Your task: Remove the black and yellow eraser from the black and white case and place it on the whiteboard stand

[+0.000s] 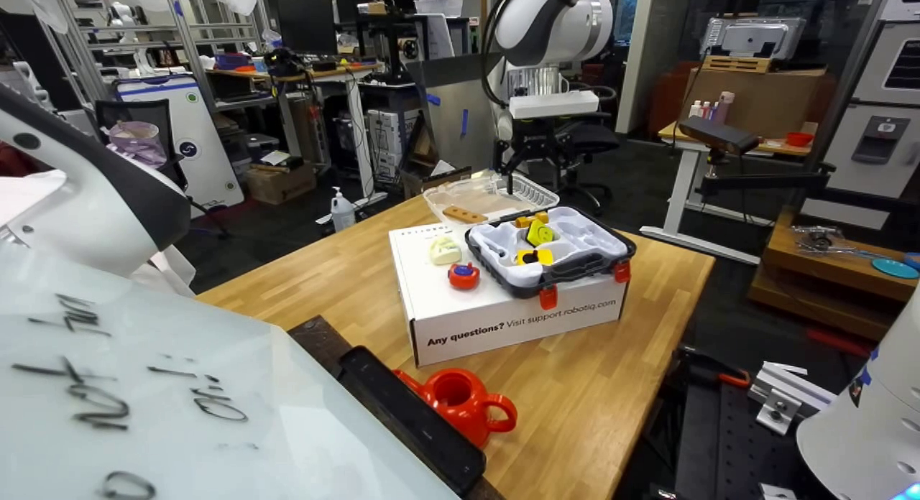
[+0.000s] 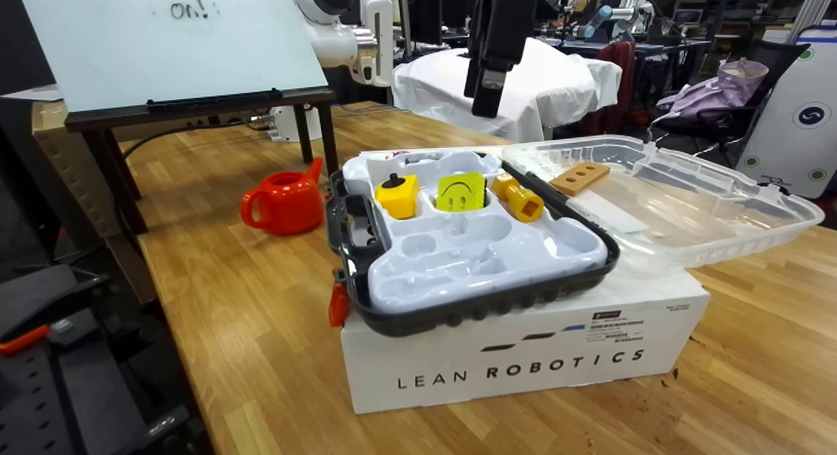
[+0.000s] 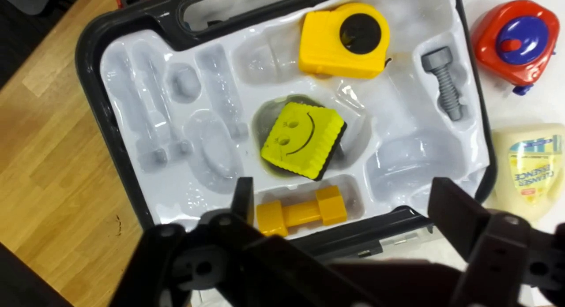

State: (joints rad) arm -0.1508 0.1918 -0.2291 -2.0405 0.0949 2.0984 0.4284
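Observation:
The black and yellow eraser (image 1: 539, 233) (image 2: 460, 192) has a smiling face and a black backing. It rests tilted in the middle hollow of the case, and shows fully in the wrist view (image 3: 302, 139). The black and white case (image 1: 575, 271) (image 2: 484, 304) (image 3: 98, 99) lies open on a white box. The whiteboard stand (image 1: 251, 342) (image 2: 183, 56) has a white board with black writing and a dark ledge. My gripper (image 3: 344, 201) is open and empty above the case's hinge side, also seen in both exterior views (image 1: 528, 177) (image 2: 478, 102). The eraser is ahead of the fingers, not between them.
The case also holds a yellow tape measure (image 3: 346, 40), a yellow bolt (image 3: 302, 213) and a grey bolt (image 3: 445, 83). A clear lid (image 2: 706, 206) extends behind. A red toy (image 1: 463, 275) and a cream bottle (image 1: 445, 250) sit on the white box (image 1: 517, 320). A red teapot (image 2: 286, 203) stands near the whiteboard stand.

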